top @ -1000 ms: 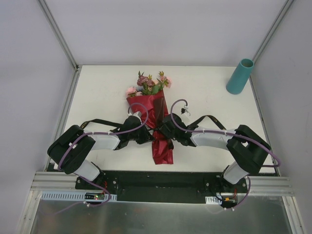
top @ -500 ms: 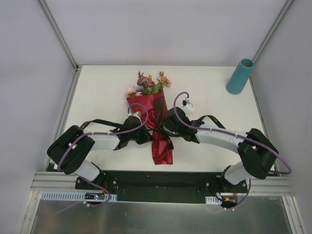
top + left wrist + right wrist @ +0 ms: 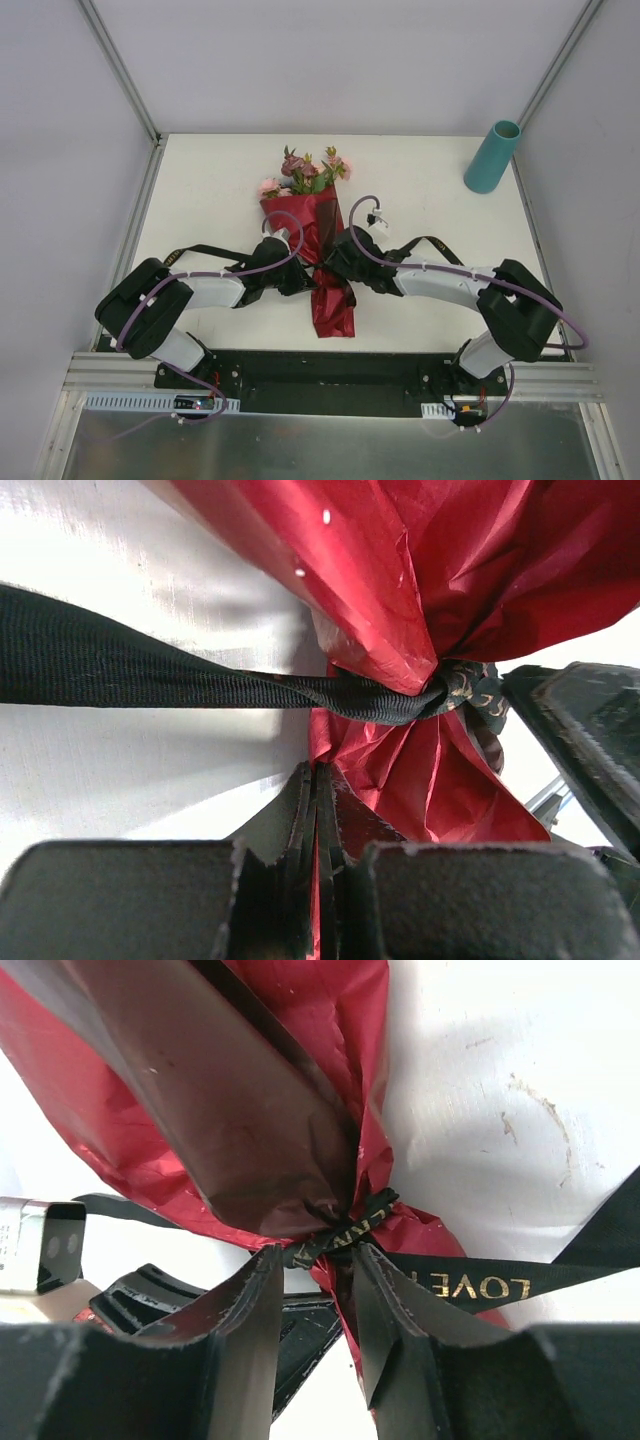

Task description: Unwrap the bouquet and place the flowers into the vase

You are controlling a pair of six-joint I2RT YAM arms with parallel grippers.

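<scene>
Two hands meet at the tied middle of one bouquet (image 3: 318,240). It lies flat on the bench (image 3: 430,190), with its flowers (image 3: 305,170) pointing away from the arms and its stem end pointing back at them. The left hand (image 3: 317,780) is shut tight on a fold of red paper (image 3: 400,570). The right hand (image 3: 315,1260) is half open, with one finger on each side of the ribbon (image 3: 340,1230) knot. One vase (image 3: 492,157) stands far off at the back right corner.

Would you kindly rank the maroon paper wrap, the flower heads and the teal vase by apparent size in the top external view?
Largest: maroon paper wrap; then flower heads and teal vase, about alike, so unranked.
</scene>
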